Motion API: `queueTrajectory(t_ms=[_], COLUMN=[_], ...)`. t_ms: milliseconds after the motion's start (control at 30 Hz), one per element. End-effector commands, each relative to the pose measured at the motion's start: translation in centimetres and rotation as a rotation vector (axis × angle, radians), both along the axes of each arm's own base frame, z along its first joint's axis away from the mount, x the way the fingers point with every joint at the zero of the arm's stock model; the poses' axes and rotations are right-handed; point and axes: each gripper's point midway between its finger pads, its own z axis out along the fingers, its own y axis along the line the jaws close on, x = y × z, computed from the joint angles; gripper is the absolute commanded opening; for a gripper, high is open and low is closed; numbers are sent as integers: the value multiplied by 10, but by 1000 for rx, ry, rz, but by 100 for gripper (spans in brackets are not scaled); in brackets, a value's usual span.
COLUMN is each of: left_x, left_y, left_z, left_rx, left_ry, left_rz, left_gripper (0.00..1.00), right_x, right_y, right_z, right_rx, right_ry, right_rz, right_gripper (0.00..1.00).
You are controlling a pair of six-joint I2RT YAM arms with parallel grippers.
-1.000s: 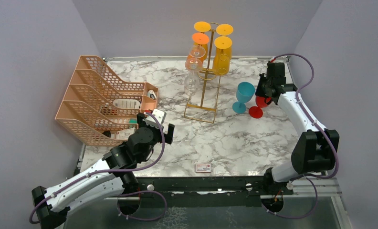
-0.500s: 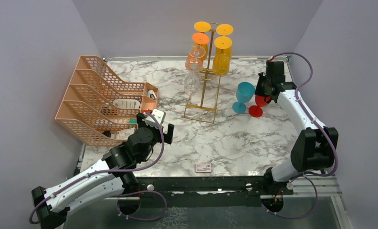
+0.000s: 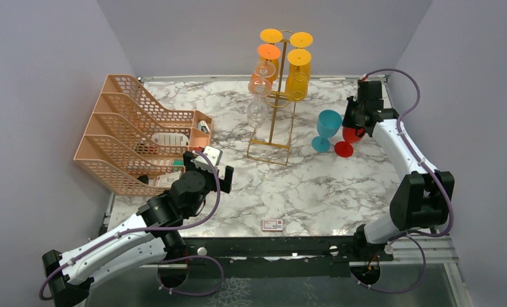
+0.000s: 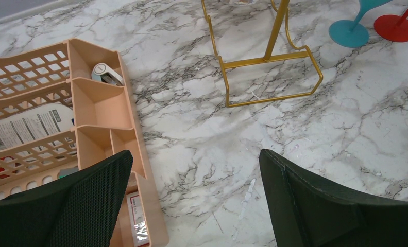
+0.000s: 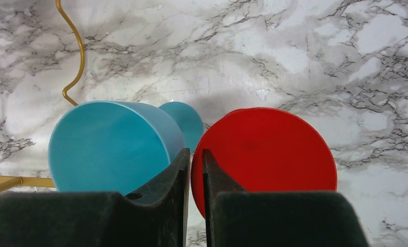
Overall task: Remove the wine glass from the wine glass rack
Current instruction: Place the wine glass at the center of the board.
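The gold wire wine glass rack (image 3: 271,128) stands at the back centre, and its base frame (image 4: 269,56) shows in the left wrist view. Orange (image 3: 268,52), yellow (image 3: 298,75) and clear (image 3: 257,109) wine glasses hang upside down from its hooks. A teal glass (image 3: 328,123) and a red glass (image 3: 351,135) stand upright on the table to the rack's right. My right gripper (image 5: 197,152) straddles the red glass's rim (image 5: 264,154), its jaws a narrow gap apart, one finger inside the bowl and one between the two glasses. My left gripper (image 4: 194,154) hangs wide open and empty over bare marble.
A peach mesh tray organiser (image 3: 129,128) holding papers and small items fills the left side, its corner (image 4: 140,170) close by my left finger. A small card (image 3: 272,224) lies near the front edge. Grey walls enclose the table on three sides.
The right gripper's jaws have eased slightly apart on the red glass's rim. The left arm and the rack have not moved.
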Motion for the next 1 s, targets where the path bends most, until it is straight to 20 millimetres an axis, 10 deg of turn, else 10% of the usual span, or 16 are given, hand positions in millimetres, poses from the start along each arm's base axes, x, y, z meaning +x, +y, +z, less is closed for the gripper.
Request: queueTrajectory(t_ms=[0,567,967], left_x=[0,1,2], left_y=[1,-4,-6], left_z=[-4,-8,-14], left_rx=[5,16,31], left_ry=[7,19,32], left_rz=[6,-11,-12], left_gripper=[99,99,99], right_x=[5,-4,-18], right_y=[-4,-3,26], right_z=[18,66,125], right_rx=[-17,12,243], right_ry=[-36,-153,-340], right_rz=[1,-13,-5], right_gripper=[17,29,67])
